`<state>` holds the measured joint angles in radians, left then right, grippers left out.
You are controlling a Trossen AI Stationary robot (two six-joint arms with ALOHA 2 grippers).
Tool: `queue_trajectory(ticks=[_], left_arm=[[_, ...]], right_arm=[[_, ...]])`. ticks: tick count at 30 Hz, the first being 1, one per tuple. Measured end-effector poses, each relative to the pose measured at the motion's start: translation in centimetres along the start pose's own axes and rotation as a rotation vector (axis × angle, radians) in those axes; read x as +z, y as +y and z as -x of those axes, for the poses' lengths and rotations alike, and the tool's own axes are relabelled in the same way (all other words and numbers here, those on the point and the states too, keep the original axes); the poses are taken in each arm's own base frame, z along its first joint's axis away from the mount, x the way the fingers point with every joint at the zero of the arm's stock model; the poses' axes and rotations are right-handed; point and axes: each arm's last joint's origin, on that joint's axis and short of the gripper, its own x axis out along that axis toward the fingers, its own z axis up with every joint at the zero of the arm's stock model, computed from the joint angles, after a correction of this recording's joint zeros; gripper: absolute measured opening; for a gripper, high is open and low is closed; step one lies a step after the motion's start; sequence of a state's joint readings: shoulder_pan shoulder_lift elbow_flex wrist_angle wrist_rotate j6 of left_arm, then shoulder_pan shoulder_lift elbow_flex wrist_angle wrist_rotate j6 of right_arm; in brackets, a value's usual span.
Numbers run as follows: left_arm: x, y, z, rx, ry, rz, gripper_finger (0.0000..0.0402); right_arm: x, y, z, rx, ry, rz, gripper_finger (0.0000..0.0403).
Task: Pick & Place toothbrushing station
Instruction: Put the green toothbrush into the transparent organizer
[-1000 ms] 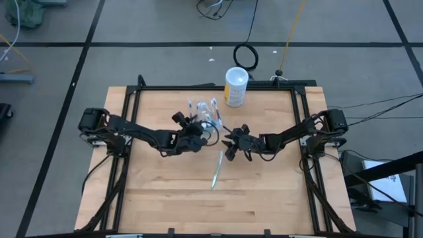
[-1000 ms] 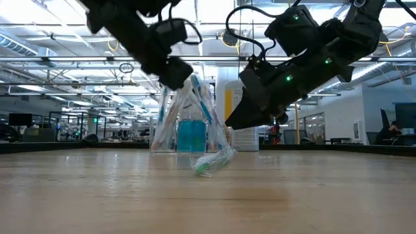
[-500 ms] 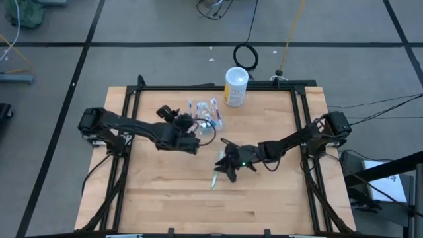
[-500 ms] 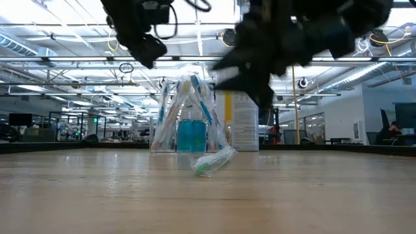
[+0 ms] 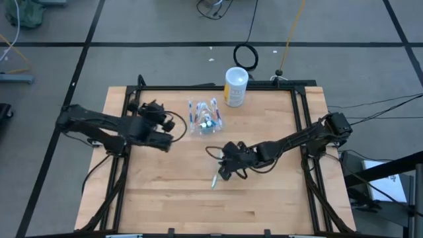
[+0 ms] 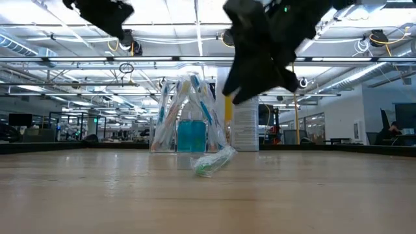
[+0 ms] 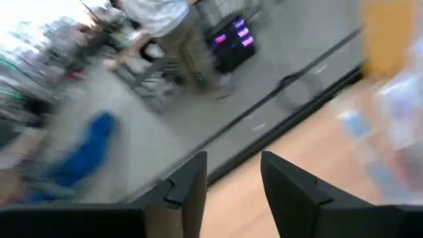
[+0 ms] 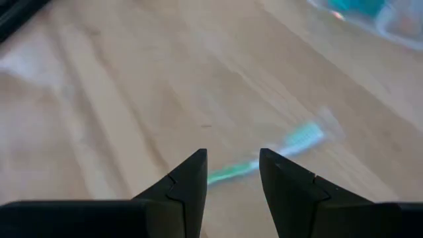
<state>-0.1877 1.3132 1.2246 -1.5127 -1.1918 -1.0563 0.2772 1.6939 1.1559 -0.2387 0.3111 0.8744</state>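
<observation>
Left gripper [image 5: 166,140] hangs over the left half of the tabletop [image 5: 165,205], fingers parted with nothing between them. Just right of it, toward the far edge, the clear holder [image 5: 205,119] stands upright, packed with toothbrushes [image 6: 202,104] leaning outward and a small bottle of teal [image 6: 191,136] liquid at its base. Near the middle, a lone green toothbrush [image 5: 216,178] lies flat, long axis running from far edge to near edge, slightly slanted. Right gripper [image 5: 225,170] is directly over its upper end, fingers apart, straddling it in the wrist view without holding it. A white canister [image 5: 236,86] stands at the far edge.
</observation>
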Motion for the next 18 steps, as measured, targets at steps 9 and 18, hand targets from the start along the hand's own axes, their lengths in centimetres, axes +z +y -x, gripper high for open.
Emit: queue_trajectory(ticks=[9,18], left_arm=[[-2.9,3.1,0.5,-0.084,-0.026,0.128,0.0108],[-6.2,1.4,-0.7,-0.095,-0.015,0.181,0.0102]], right_arm=[[-1.4,-5.1,-2.8,-0.007,-0.048,-0.217,0.013],[-2.6,-7.5,-4.5,0.046,-0.039,-0.262,0.013]])
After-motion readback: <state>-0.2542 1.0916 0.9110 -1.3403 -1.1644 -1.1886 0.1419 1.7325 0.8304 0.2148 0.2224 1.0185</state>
